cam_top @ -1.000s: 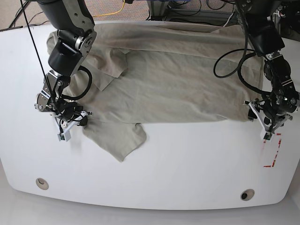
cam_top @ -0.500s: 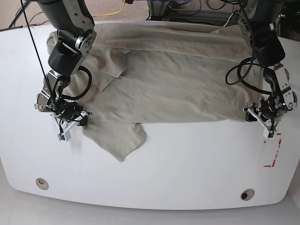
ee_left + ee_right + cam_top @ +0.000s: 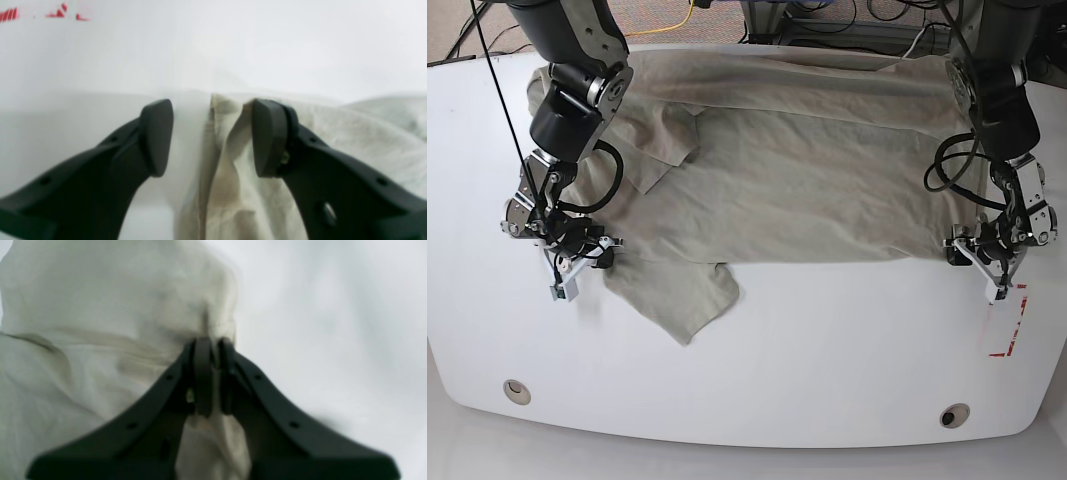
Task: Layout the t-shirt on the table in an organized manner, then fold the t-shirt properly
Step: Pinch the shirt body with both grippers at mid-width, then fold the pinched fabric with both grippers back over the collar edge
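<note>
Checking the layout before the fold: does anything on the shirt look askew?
Yes. One sleeve of the t-shirt is folded inward over the chest, and the other sleeve juts crookedly toward the front of the table. The far edge is bunched.

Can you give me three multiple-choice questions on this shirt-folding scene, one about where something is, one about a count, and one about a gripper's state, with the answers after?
1. Where on the table does the red tape sit in the base view?
A. near edge, right side
B. far left corner
C. under the collar

2. How many round metal grommets show in the tabletop?
A. none
B. two
C. four

3. What is the right gripper doing?
A. standing open above bare table
B. shut on the t-shirt
C. out of sight in every view

Answers:
1 A, the red marks lie just past the left gripper, toward the near right edge.
2 B, one near each front corner.
3 B, the right wrist view shows its jaws pressed together with cloth pinched between them.
</note>
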Robot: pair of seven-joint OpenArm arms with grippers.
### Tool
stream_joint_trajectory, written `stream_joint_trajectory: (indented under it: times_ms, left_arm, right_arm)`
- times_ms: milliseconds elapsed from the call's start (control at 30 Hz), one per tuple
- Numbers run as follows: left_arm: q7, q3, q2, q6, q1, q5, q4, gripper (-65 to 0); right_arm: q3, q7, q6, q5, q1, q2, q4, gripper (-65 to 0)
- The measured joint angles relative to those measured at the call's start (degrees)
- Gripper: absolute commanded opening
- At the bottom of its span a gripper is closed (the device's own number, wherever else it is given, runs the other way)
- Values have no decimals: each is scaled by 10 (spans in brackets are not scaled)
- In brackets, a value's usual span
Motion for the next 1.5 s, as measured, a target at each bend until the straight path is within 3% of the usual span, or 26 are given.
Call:
stream_joint_trajectory:
  times_ms: [167,233,467,600,867,1233,1500]
  left_arm:
    - [-2,14,4,1,-1,-5,0,-619]
    - [-2,14,4,0,-1,-7,0,-647]
    - [4,14,5,-3,4,-7,12,-643]
    - [26,15,7,-4,9,0,41,-642]
    - [94,15,10,-52,9,-2,107,-642]
    - [158,17,12,-85,28,-7,211,-642]
    - [174,17,11,-109,52,-9,271,-640]
  right_arm:
    - [0,0,0,0,0,-1,0,-650]
    - [0,0,0,0,0,-1,0,-650]
    - [0,-5,0,0,2,-1,1,-650]
    - [0,-36,0,-5,1,-2,26,-650]
    - [0,-79,2,-3,-1,-3,96,-650]
    - [0,-171,6,9,-30,-6,229,-650]
    - [0,-237,4,11,-68,-9,327,-650]
